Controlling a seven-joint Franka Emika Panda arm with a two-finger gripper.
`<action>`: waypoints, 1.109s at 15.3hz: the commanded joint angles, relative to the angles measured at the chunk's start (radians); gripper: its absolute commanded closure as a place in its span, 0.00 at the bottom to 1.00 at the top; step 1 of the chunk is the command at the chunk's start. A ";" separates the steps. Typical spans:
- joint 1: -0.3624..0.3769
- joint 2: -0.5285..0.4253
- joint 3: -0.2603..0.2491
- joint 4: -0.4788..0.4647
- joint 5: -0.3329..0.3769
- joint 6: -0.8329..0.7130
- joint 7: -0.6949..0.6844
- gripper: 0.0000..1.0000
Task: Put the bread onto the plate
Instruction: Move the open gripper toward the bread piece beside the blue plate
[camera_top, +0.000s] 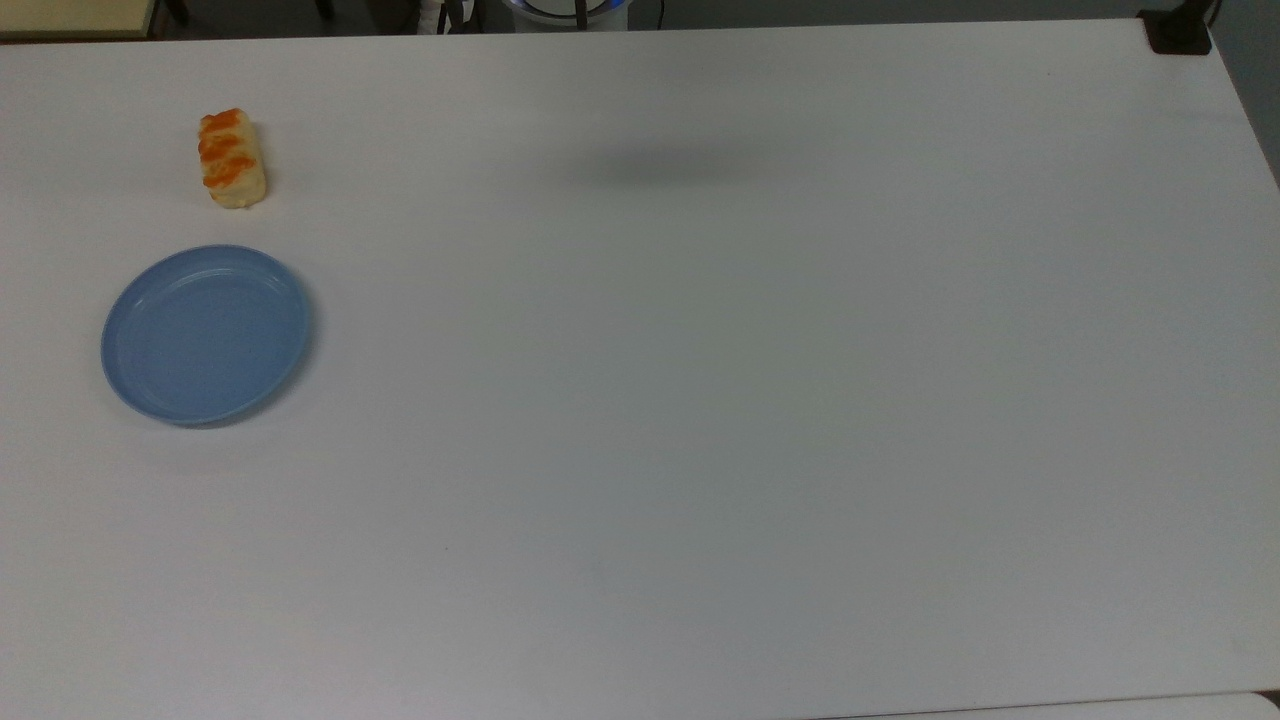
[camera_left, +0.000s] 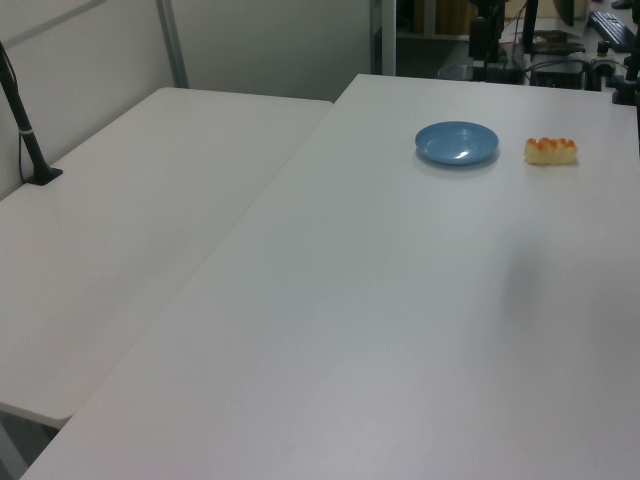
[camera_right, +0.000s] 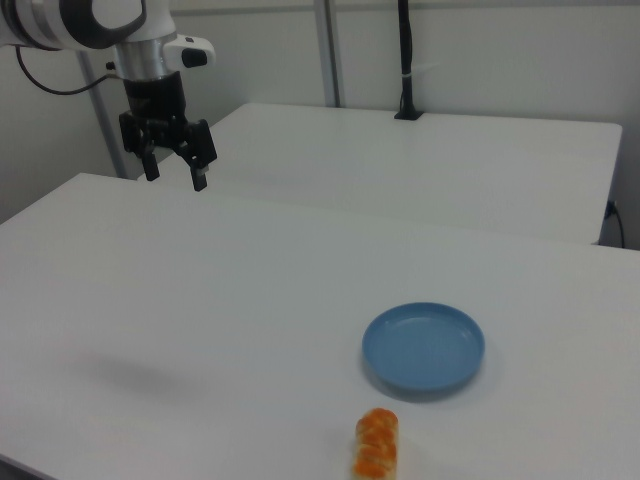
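The bread (camera_top: 232, 159), a pale-yellow bun with orange stripes, lies on the white table at the top view's upper left. Just below it in the top view sits the light-blue plate (camera_top: 206, 333), with nothing on it. In the left view the plate (camera_left: 457, 143) is at the far right with the bread (camera_left: 551, 150) to its right. In the right view the bread (camera_right: 377, 444) lies near the bottom edge, in front of the plate (camera_right: 424, 347). My gripper (camera_right: 176, 175) hangs open high above the table at the right view's upper left, far from both, holding nothing.
The white table (camera_top: 700, 400) is bare apart from the two things. A second white table (camera_left: 130, 220) adjoins it at the left view's left, with a black post (camera_left: 25, 125) clamped on it. A black clamp (camera_top: 1178, 32) sits at the top view's upper right corner.
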 joint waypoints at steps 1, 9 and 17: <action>0.022 -0.014 -0.012 -0.025 -0.006 -0.005 0.002 0.00; 0.028 0.004 -0.009 -0.005 -0.003 -0.010 0.016 0.00; 0.033 0.003 -0.065 -0.016 -0.011 -0.011 -0.099 0.00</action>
